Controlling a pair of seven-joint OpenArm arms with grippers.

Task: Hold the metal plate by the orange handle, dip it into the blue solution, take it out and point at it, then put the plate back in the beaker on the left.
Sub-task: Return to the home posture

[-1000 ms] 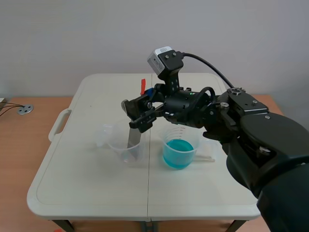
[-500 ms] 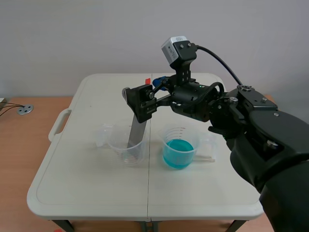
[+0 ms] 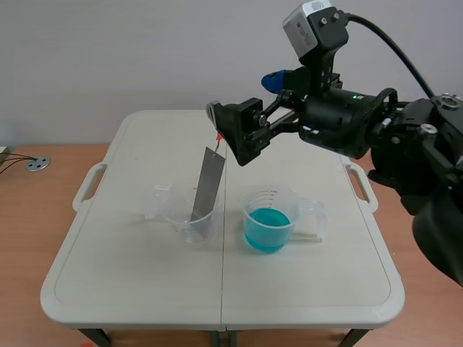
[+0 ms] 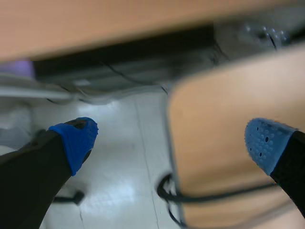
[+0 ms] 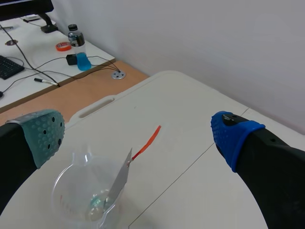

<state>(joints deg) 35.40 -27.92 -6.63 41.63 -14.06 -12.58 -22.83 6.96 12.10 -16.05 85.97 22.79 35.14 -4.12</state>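
Finds plate (image 3: 206,184) leaning inside the left beaker (image 3: 189,220), orange handle (image 5: 147,141) poking above its rim. Hangs right gripper (image 5: 139,135) above that beaker, spread wide, gripping nothing. Holds left gripper (image 4: 170,143) open too, away from the beaker, over floor (image 4: 124,157). Has blue solution (image 3: 266,228) just beside the beaker.

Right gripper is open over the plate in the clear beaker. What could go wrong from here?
1. The metal plate only leans on the rim of the clear beaker; a nudge from the open right gripper could topple both.
2. The orange handle is thin and tilted, so closing could miss it or catch bare metal.
3. The beaker of blue solution stands close beside; a swinging plate might knock it and spill.
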